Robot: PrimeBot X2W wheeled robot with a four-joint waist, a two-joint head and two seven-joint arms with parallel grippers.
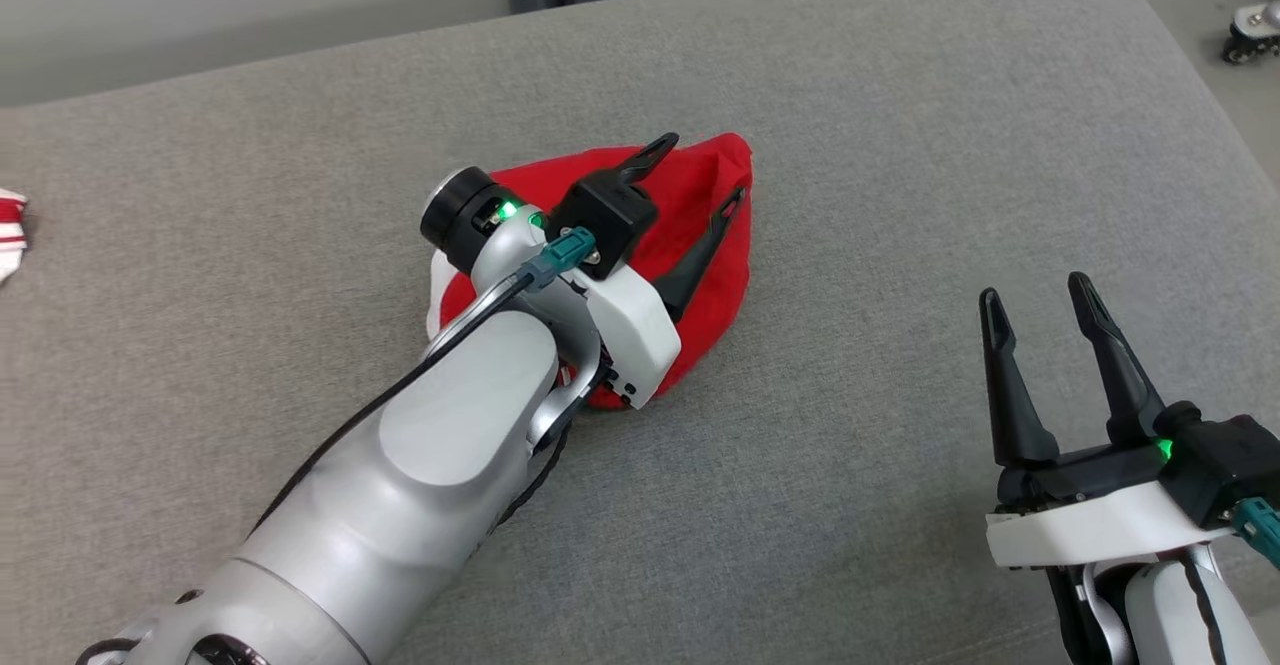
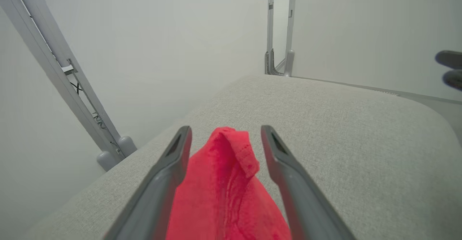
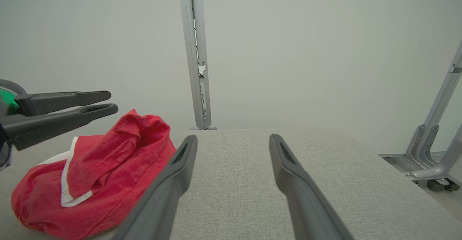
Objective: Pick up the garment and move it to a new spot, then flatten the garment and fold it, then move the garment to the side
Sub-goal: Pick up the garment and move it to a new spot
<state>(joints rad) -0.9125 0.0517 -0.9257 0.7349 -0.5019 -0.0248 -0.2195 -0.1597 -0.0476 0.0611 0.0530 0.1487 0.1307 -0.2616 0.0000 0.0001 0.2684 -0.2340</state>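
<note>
The garment [image 1: 585, 170] is red with white trim and lies in a crumpled heap on the grey cushion [image 1: 900, 145]. My left gripper [image 1: 697, 177] hovers over the heap's far end, open, one finger on each side of a raised fold. In the left wrist view that fold of the garment [image 2: 223, 189] rises between the spread left gripper [image 2: 225, 130]. In the right wrist view the left gripper [image 3: 112, 101] hangs just above the garment [image 3: 108, 168], gripping nothing. My right gripper [image 1: 1035, 290] stands open and empty at the lower right, well away from the heap, as the right gripper [image 3: 232, 138] over bare cushion.
A red-and-white cloth [image 1: 10, 230] lies at the cushion's far left edge. A caster wheel [image 1: 1250, 35] sits on the floor past the far right corner. Grey frame posts [image 3: 195, 52] stand behind the cushion, which rounds off at its right edge.
</note>
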